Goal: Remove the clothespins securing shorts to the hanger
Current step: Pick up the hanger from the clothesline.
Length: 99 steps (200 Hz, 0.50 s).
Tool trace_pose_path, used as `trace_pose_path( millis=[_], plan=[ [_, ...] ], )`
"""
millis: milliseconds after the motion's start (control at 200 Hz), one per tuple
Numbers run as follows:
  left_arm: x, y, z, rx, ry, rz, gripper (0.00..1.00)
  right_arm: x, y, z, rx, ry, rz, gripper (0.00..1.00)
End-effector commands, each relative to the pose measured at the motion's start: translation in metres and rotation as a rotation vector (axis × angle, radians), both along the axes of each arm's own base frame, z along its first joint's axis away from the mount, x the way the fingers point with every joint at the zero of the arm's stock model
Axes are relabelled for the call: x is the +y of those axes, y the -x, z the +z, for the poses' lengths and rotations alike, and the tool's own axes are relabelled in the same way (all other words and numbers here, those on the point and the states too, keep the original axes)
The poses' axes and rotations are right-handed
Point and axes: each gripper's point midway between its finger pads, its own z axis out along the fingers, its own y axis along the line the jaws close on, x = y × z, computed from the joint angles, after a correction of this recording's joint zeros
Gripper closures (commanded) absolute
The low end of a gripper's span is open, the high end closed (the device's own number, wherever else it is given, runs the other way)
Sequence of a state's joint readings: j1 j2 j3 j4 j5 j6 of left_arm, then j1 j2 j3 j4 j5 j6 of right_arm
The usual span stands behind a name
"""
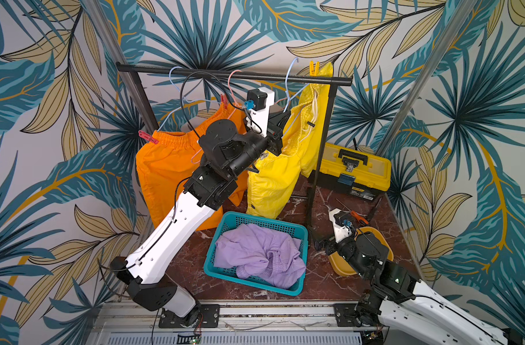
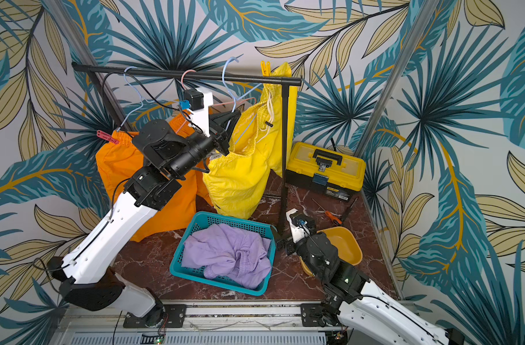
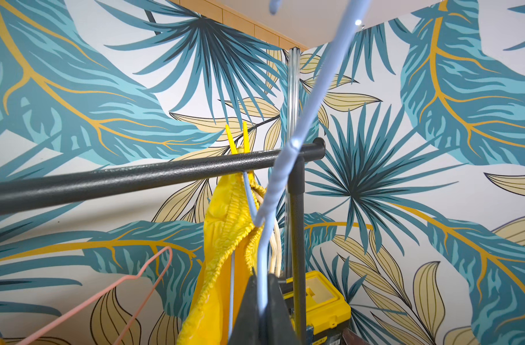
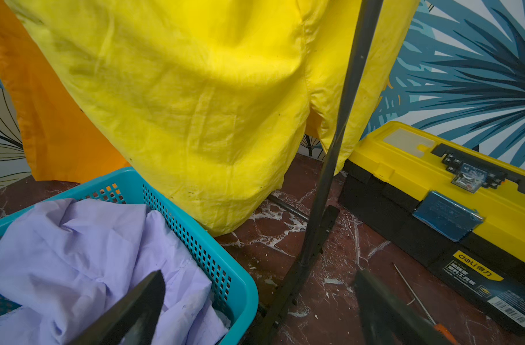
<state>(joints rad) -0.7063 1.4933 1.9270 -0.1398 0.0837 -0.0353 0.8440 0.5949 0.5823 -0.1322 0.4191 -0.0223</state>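
Against leafy wallpaper [image 1: 46, 89], the left gripper [image 3: 262, 310] is clamping the pale blue wire hanger [image 3: 288, 167] of the bright yellow shorts [image 3: 222, 239]; the right gripper [image 4: 259, 277] is gaping wide, empty

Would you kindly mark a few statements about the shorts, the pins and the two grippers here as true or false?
1. The lilac shorts lie in the teal basket. True.
2. The right gripper is shut on a clothespin. False: its jaws stand wide open and hold nothing, low by the rack's foot.
3. A yellow clothespin clips the top corner of the yellow shorts. True.
4. The orange shorts carry no pins. False: two red clothespins sit at their waistband.
5. The left gripper is shut on the blue hanger. True.
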Motion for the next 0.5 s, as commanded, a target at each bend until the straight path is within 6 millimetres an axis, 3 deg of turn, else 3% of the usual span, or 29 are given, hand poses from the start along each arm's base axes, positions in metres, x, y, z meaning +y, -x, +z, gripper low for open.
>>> trace_pose_path(
  millis=[0, 85, 140, 290, 491],
  plan=[
    [0.045, 0.058, 0.079, -0.242, 0.153, 0.004, 1.00, 0.000, -0.002, -0.001, 0.000, 0.024, -0.005, 0.00],
    [0.051, 0.053, 0.088, -0.262, 0.137, 0.063, 1.00, 0.002, -0.004, -0.002, 0.009, 0.029, -0.006, 0.00],
    [0.047, 0.039, 0.087, -0.247, 0.096, 0.108, 1.00, 0.003, -0.004, 0.000, 0.011, 0.026, -0.002, 0.01],
    [0.019, 0.007, 0.064, -0.197, 0.007, 0.106, 1.00, 0.002, 0.000, 0.006, 0.000, 0.003, 0.006, 0.00],
    [0.000, -0.025, 0.041, -0.156, -0.029, 0.139, 1.00, -0.005, 0.005, 0.009, -0.010, -0.009, 0.000, 0.00]
  ],
)
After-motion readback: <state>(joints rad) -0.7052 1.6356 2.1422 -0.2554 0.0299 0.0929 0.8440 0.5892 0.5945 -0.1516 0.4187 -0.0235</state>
